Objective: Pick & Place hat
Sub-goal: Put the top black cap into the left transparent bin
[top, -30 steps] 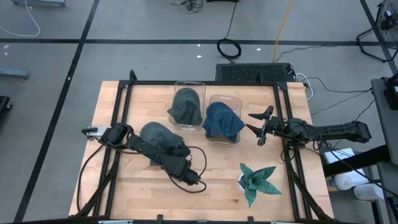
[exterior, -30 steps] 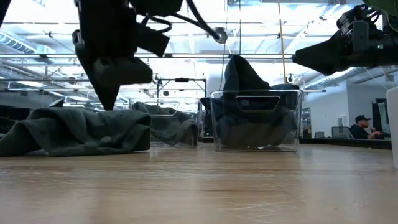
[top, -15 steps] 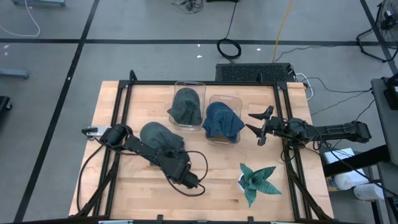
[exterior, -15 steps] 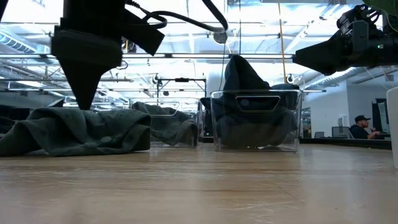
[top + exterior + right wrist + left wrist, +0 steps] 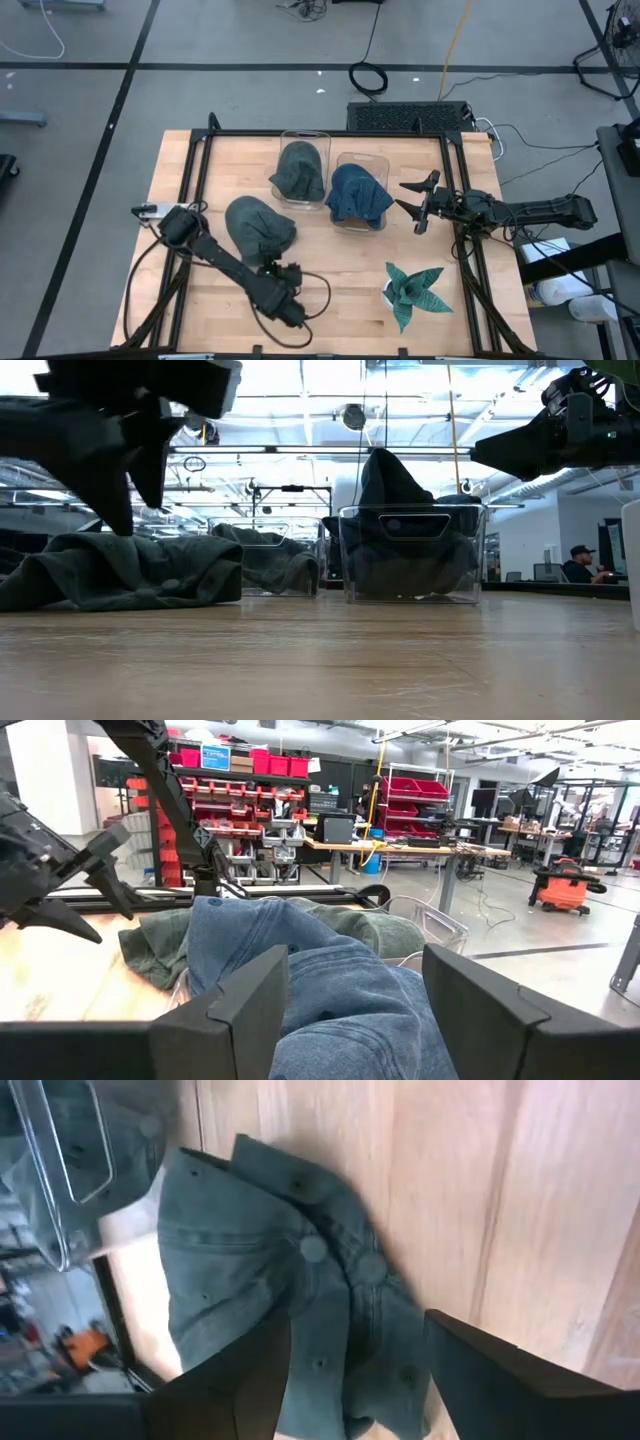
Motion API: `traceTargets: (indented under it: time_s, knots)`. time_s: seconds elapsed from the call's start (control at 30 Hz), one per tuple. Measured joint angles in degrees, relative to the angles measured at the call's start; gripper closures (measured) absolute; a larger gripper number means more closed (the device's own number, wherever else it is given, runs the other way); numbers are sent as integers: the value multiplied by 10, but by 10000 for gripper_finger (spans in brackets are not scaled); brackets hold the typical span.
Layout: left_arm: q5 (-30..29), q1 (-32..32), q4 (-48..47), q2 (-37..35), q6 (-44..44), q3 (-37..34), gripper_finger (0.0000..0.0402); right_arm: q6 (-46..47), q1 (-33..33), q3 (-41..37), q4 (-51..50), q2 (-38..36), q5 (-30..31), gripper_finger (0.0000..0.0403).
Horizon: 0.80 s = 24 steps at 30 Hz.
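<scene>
On the bare wood at about 8 o'clock of the table (image 5: 180, 160): grey-green hat (image 5: 258, 225), lying loose.

Left gripper (image 5: 283, 276) has let go since a second ago, backed off to the hat's 5 o'clock, fingers spread and empty. At the hat's 1 o'clock two clear bins (image 5: 362, 162) hold a grey cap (image 5: 301, 169) and a blue cap (image 5: 357, 194). Right gripper (image 5: 416, 203) waits spread at 3 o'clock; paper plant (image 5: 417, 291) sits at 5.

Grey-green hat (image 5: 260, 227) crumpled flat on table, unheld.
</scene>
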Motion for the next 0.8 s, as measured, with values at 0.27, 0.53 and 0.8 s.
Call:
traceTargets:
  time_s: [0.27, 0.53, 0.8]
  knots:
    - [19, -7, -4, 16, 5, -41, 181, 0, 0, 0, 0, 0, 0, 181]
    - [11, 0, -2, 38, 1, -74, 203, 0, 0, 0, 0, 0, 0, 181]
    - [-17, 10, -3, 38, -10, -133, 214, 0, 0, 0, 0, 0, 0, 181]
